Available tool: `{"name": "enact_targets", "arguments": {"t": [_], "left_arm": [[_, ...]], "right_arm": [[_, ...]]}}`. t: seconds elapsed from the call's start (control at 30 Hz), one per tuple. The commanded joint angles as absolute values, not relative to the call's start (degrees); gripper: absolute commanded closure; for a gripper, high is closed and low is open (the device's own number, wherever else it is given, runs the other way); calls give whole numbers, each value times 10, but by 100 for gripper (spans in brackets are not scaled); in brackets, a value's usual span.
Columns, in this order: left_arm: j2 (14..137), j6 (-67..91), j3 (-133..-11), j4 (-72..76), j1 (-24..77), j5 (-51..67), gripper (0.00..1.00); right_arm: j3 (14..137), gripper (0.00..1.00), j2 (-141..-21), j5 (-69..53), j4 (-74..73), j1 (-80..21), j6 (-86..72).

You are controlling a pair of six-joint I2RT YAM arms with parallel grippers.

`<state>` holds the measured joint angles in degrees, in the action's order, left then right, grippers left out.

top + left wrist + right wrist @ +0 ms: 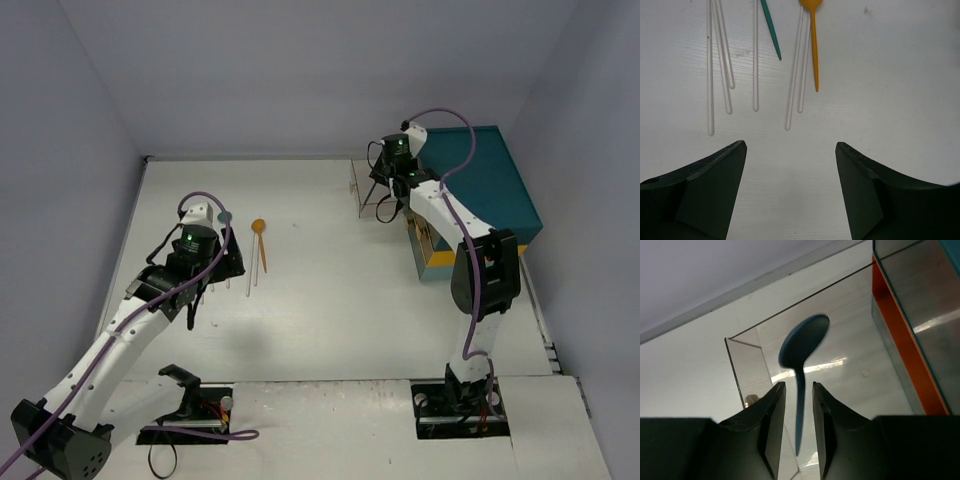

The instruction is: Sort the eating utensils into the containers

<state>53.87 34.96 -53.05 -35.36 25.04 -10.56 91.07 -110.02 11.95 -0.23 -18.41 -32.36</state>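
My right gripper (pixel 799 386) hangs over a clear container (pixel 747 370) beside the teal chest. Its jaws stand a little apart. A blue spoon (pixel 805 342), slightly blurred, lies between them with a gap on each side of its handle and its bowl pointing away over the container floor. My left gripper (pixel 790 150) is open high over the table with nothing between its fingers. Just ahead of it lie an orange spoon (pixel 813 45), a teal utensil (pixel 771 30) and several clear utensils (pixel 710 75). In the top view the orange spoon (pixel 259 228) lies right of the left wrist.
The large teal chest (pixel 490 190) with its orange and yellow side (pixel 890 325) stands at the back right, right of the container (pixel 362 190). Walls close the table at the back and left.
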Motion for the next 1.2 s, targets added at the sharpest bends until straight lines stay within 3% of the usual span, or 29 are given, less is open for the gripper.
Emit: {"name": "enact_targets", "arguments": {"t": [0.0,0.07,0.23,0.5,0.9,1.17], "left_arm": [[549,362,-542,-350,240,-105,31],[559,368,-549,-350,236,-106,31],[608,375,-580,-350,217,-92,31],[752,394,-666,-339,176,-88,32],[995,427,-796,-316,116,-64,59],[1084,434,-830,-316,108,-71,63]], "right_arm": [[933,58,-1070,155,35,-191,-325],[924,46,-1048,165,35,-197,-308],[890,38,-964,192,32,-212,-270],[792,33,-810,178,17,-241,-194],[677,30,-628,120,-42,-239,-207],[651,28,-578,91,-77,-239,-232]]}}
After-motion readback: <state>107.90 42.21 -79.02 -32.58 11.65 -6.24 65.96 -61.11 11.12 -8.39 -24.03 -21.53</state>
